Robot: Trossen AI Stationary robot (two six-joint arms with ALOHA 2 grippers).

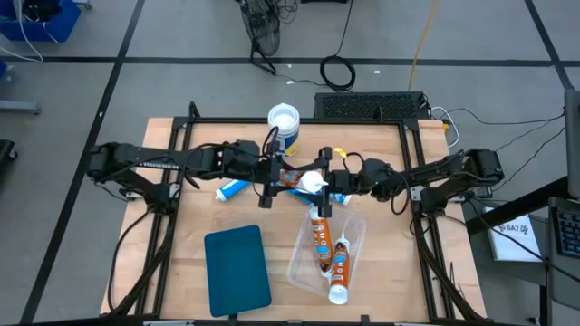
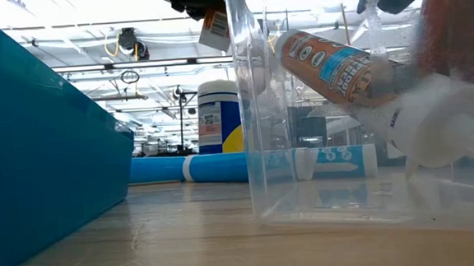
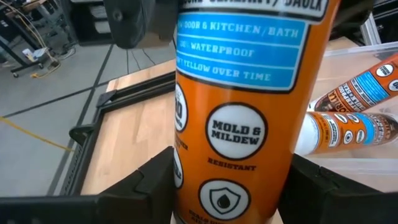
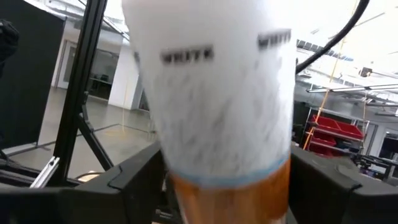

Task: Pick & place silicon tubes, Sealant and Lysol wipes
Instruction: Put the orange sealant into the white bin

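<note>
- Fingers [image 3: 143, 186] of the left gripper [image 1: 272, 178] clamp the orange body of a sealant tube [image 1: 304, 181]; the right gripper [image 1: 331, 184] is closing on its white end, mid-table.
- Wooden table [image 1: 190, 272] carries everything; a teal bin [image 1: 237, 269] lies at 7 o'clock from the held tube.
- Clear bin [image 1: 355, 226], at 5 o'clock from the tube, already holds two orange tubes [image 1: 320, 237].
- Lysol wipes [image 1: 284, 122] stand upright at 12 o'clock, just behind the grippers.
- Blue tube [image 1: 234, 188] lies flat at 8 o'clock from the left gripper.
- Held tube's long axis runs 9 to 3 o'clock; the right arm looks nearer the bin, likely the carrier.
</note>
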